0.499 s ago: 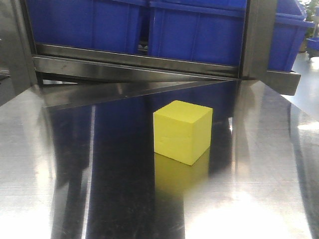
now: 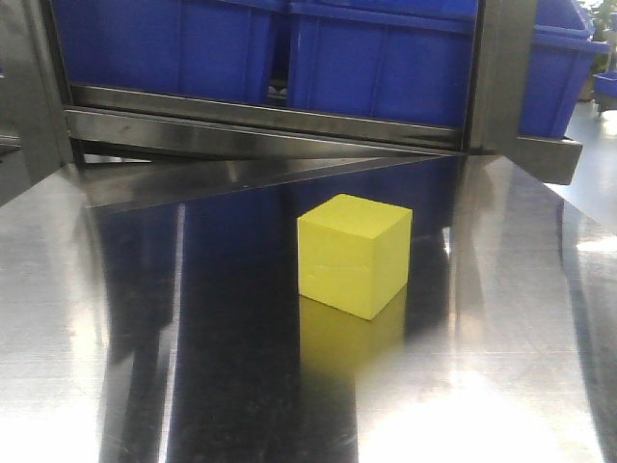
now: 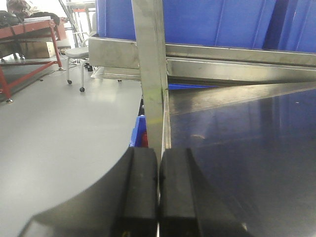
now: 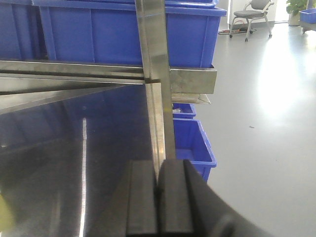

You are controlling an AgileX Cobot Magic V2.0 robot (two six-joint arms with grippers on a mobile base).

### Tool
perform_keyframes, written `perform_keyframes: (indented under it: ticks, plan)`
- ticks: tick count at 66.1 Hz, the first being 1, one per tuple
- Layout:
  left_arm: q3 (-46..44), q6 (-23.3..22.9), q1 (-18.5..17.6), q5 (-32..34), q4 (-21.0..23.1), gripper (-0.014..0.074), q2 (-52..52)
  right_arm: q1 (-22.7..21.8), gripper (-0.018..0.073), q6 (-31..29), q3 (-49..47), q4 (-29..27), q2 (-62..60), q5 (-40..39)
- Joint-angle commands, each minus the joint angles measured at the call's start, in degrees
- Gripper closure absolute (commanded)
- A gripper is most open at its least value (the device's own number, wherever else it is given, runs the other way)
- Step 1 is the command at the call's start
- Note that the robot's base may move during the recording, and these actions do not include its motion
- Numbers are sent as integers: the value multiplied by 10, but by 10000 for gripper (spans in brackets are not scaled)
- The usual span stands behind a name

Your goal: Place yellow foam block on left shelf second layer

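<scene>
My left tool (image 3: 159,165) is fully closed: the two black pads meet flat against each other with only a hairline seam between them, and nothing is caught there. My right tool (image 4: 158,175) is the same, pads pressed together and holding nothing.

Just past the left tool's tips stands a steel upright (image 3: 150,74), running up along the left edge of the polished steel table (image 3: 247,148). Left of that upright the grey floor (image 3: 64,133) opens out, with a white wheeled stool (image 3: 76,54) and a red-framed bench (image 3: 29,44) well back.

The right tool faces the other upright (image 4: 157,74) on the table's right edge. Beyond that edge, lower blue bins (image 4: 190,140) sit near the floor, and an office chair (image 4: 252,15) stands far off.

In the front view the yellow foam block (image 2: 352,256) rests on the table, a little right of centre. It is turned with one corner edge toward the camera, and its reflection shows in the steel below it. Neither tool appears in that view, and the block is touching nothing but the table. A sliver of yellow sits at the lower left border of the right wrist view; I cannot tell for certain that it is the block.

Behind the block a steel shelf rail (image 2: 260,121) crosses the frame, carrying large blue bins (image 2: 386,68) above it.
</scene>
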State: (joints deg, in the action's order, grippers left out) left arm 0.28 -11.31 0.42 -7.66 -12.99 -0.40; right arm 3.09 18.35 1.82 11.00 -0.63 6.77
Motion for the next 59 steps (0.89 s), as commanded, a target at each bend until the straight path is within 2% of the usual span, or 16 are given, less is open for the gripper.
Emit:
perform_keyframes:
  ticks: [1, 21, 33, 42, 48, 55, 59]
  plan:
    - [15, -2, 0, 49, 0, 460, -8, -3, 504, -3, -13, 7, -10, -48]
    - [15, -2, 0, 49, 0, 460, -8, -3, 504, -3, -13, 9, -10, -55]
    - [15, -2, 0, 49, 0, 460, -8, -3, 504, -3, -30, 9, -9, -103]
    - [15, -2, 0, 49, 0, 460, -8, -2, 504, -3, -114, 9, 30, -62]
    - [15, -2, 0, 49, 0, 460, -8, 9, 503, -3, -194, 9, 101, -28]
    - [15, -2, 0, 49, 0, 460, -8, 45, 498, -3, -279, 9, 196, 4]
    - [15, -2, 0, 49, 0, 460, -8, 79, 456, -3, -322, 9, 250, 20]
